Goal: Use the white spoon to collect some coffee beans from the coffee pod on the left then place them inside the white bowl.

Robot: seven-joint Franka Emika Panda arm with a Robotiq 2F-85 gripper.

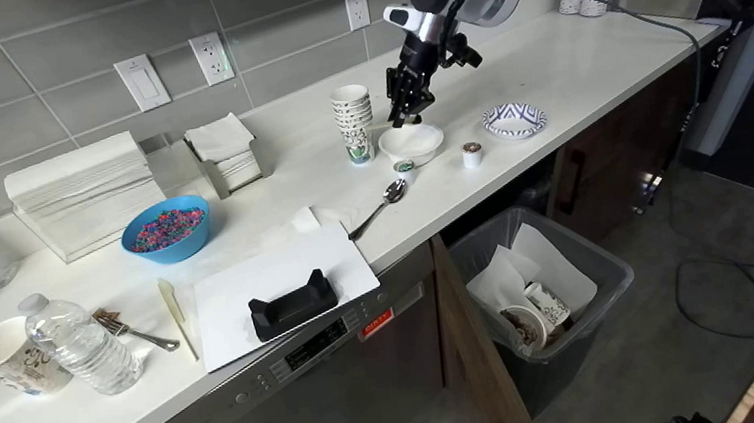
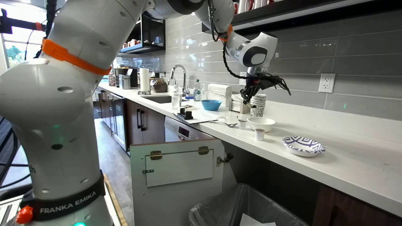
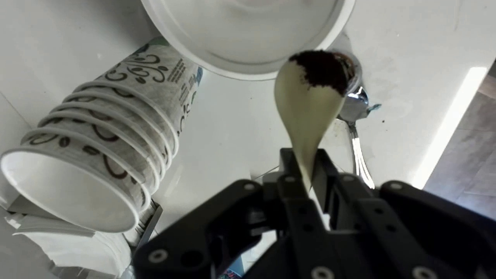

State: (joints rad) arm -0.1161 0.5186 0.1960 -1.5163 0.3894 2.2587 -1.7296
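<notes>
White spoon (image 3: 308,104): held by the gripper (image 3: 304,164), its pale oval head pointing out ahead of the fingertips.
Coffee (image 3: 323,69): dark brown grounds, gathered on the outer end of the spoon's head.
Gripper: drawn in nearly all the way — only the spoon's slim handle lies between the two fingers.
White bowl (image 1: 411,141): below the gripper, on the worktop (image 1: 591,67); in the wrist view the spoon's head overlaps its rim, and in both exterior views the gripper hangs higher than it.
Green-topped pod (image 1: 405,168): below the gripper, just beside the white bowl; whether the two touch, I cannot tell.
Brown-topped pod (image 1: 472,155): also lower than the gripper, and farther from it than its neighbour.
Metal spoon (image 1: 389,196): below the gripper, head near the green-topped pod, handle pointing away from the gripper.
Cup stack (image 1: 353,120): patterned paper cups, nested and upright, near the gripper.
Patterned bowl (image 1: 514,122): blue and white, farther from the gripper than either pod.
Blue bowl (image 1: 182,249): well apart from the gripper — past the cups and the napkins (image 1: 226,144) — with small pink and blue bits inside.
</notes>
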